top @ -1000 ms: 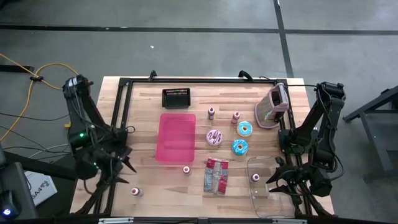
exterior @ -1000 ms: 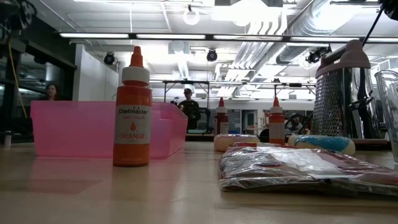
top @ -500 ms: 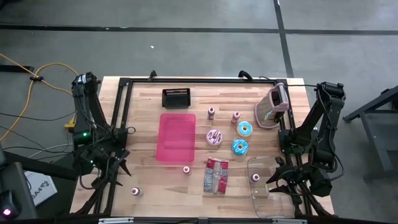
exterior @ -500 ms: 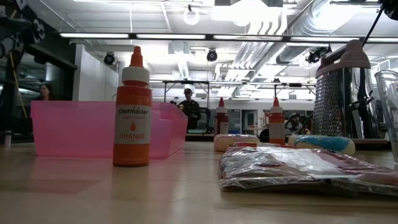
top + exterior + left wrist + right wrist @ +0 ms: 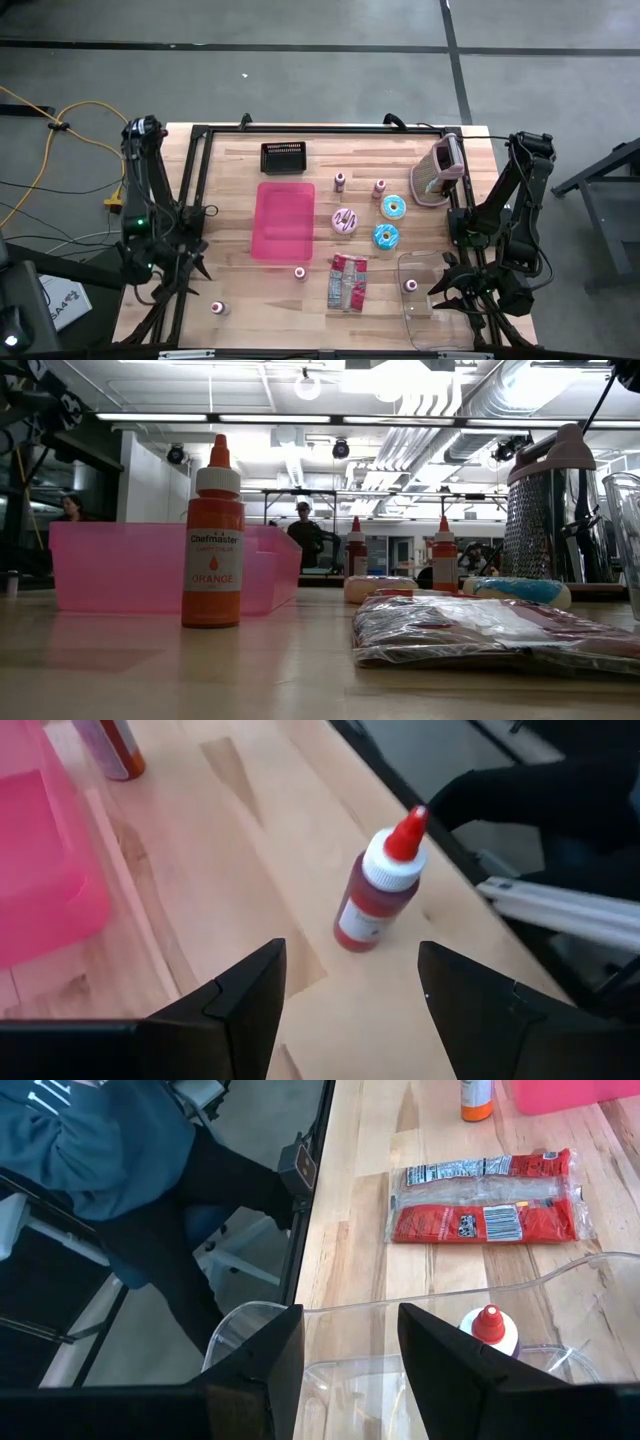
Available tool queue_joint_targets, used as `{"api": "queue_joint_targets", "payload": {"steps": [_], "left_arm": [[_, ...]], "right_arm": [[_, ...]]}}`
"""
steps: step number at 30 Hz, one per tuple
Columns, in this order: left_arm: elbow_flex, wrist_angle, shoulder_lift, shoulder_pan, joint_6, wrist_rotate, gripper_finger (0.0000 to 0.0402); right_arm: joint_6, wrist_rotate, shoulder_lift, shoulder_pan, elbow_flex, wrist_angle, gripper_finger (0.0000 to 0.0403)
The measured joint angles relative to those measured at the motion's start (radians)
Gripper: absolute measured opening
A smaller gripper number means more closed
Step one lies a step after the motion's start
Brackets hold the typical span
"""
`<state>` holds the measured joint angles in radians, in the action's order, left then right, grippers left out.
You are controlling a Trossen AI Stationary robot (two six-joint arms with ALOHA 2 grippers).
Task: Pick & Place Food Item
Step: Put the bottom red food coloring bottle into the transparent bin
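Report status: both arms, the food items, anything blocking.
Left gripper open, empty, above small red-capped bottle at table's near-left. Right gripper open, empty, over clear plastic container. Red snack packet and three donuts untouched. Nothing blocking.

Bare surface (image 5: 230,170) left of pink tray (image 5: 283,220). Middle crowded: donuts (image 5: 385,236), small bottles (image 5: 339,181), snack packet (image 5: 347,281). Grater (image 5: 438,172) blocks far right corner; clear container (image 5: 430,290) fills near right.
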<state>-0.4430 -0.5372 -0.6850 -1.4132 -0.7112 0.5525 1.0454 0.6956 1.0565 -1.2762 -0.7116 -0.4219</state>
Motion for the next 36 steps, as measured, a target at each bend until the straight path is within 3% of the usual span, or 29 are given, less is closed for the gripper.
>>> {"api": "queue_joint_targets", "payload": {"steps": [4,11,23,36], "left_arm": [[0.001,0.001,-0.035,0.002,0.032,-0.035,0.0220],[0.001,-0.010,-0.056,0.095,-0.009,-0.211,0.0220],[0.001,0.043,-0.056,0.316,0.290,-0.388,0.0220],[0.001,0.053,-0.065,0.464,0.438,-0.514,0.0220]], "right_arm": [[0.000,0.000,0.000,0.000,0.000,0.000,0.0151],[0.000,0.000,0.000,0.000,0.000,0.000,0.0151],[0.000,0.000,0.000,0.000,0.000,0.000,0.0151],[0.000,0.000,0.000,0.000,0.000,0.000,0.0151]]}}
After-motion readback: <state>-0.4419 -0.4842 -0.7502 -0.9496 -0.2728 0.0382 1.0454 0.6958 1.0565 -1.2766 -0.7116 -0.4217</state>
